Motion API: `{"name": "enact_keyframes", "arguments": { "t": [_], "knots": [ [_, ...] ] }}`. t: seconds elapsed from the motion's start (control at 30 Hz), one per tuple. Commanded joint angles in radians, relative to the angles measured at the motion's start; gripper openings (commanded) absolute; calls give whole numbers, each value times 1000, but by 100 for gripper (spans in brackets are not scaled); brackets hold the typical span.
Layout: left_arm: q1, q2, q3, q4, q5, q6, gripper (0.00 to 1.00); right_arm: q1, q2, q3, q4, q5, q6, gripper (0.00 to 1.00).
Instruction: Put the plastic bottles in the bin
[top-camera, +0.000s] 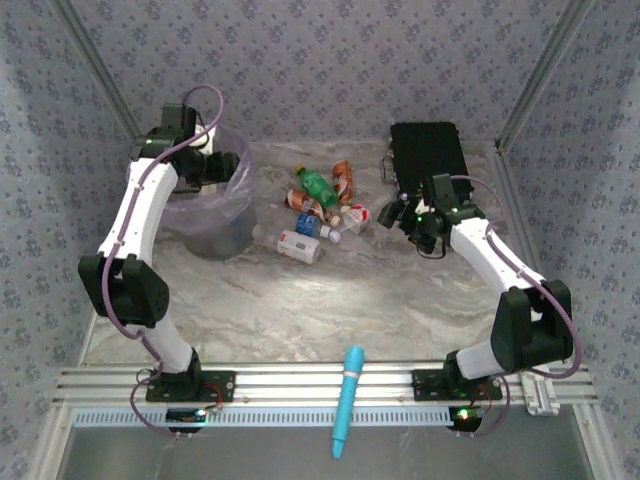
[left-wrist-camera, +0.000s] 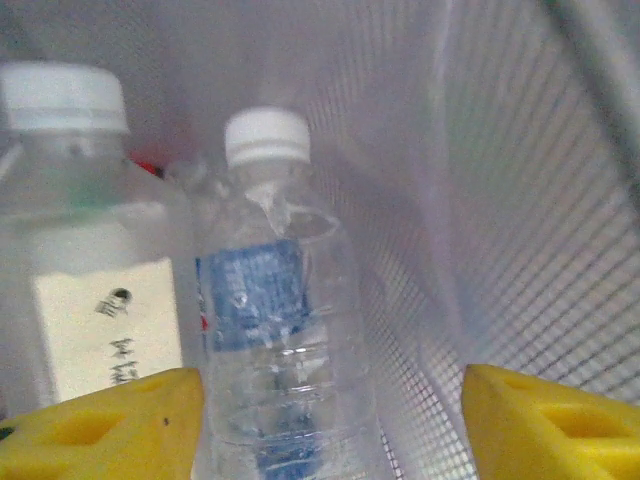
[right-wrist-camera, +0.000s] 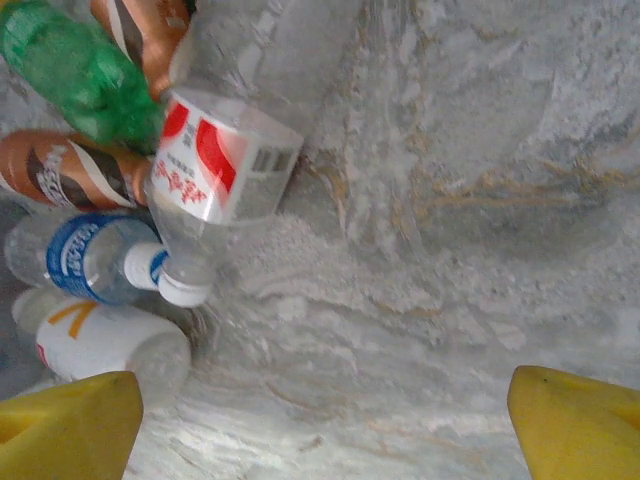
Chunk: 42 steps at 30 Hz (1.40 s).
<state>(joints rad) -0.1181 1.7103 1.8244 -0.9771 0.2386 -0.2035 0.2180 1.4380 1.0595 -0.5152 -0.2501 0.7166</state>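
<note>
The bin (top-camera: 214, 238), grey with a lavender bag, stands at the back left, and my left gripper (top-camera: 218, 166) reaches into it. In the left wrist view that gripper (left-wrist-camera: 332, 420) is open. A clear bottle with a blue label (left-wrist-camera: 272, 330) stands between the yellow fingers, against the left one, with a gap to the right one. A white-capped bottle (left-wrist-camera: 80, 290) stands beside it. Several plastic bottles (top-camera: 315, 208) lie piled mid-table: green (right-wrist-camera: 70, 70), orange (right-wrist-camera: 55, 172), red-and-white labelled (right-wrist-camera: 215, 160), blue-labelled (right-wrist-camera: 90, 255). My right gripper (right-wrist-camera: 325, 420) hangs open over bare table just right of the pile.
A flat black case (top-camera: 426, 152) lies at the back right, behind my right gripper (top-camera: 392, 215). A slim light-blue tool (top-camera: 348, 400) lies across the front rail between the arm bases. Patterned walls close in the table on three sides.
</note>
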Motion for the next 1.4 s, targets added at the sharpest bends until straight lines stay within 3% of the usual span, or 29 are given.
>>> {"name": "enact_keyframes", "arguments": {
  "t": [0.0,0.17,0.33,0.5,0.8,1.37],
  "knots": [
    [-2,-57,70,-34,-14,27,78,20,10,30,86,84,128,98],
    [-2,-80,141,-69,-78,72,91,31,62,42,158,175,249,100],
    [-2,-134,176,-102,-113,79,100,51,161,124,106,275,337,100],
    [-25,-258,45,-81,-75,49,100,73,295,284,18,360,369,100],
    [-79,-464,-204,33,203,-59,100,79,477,410,32,353,402,100],
    [-115,-526,-307,91,192,-99,99,96,685,531,82,320,439,97]
  ]
}}
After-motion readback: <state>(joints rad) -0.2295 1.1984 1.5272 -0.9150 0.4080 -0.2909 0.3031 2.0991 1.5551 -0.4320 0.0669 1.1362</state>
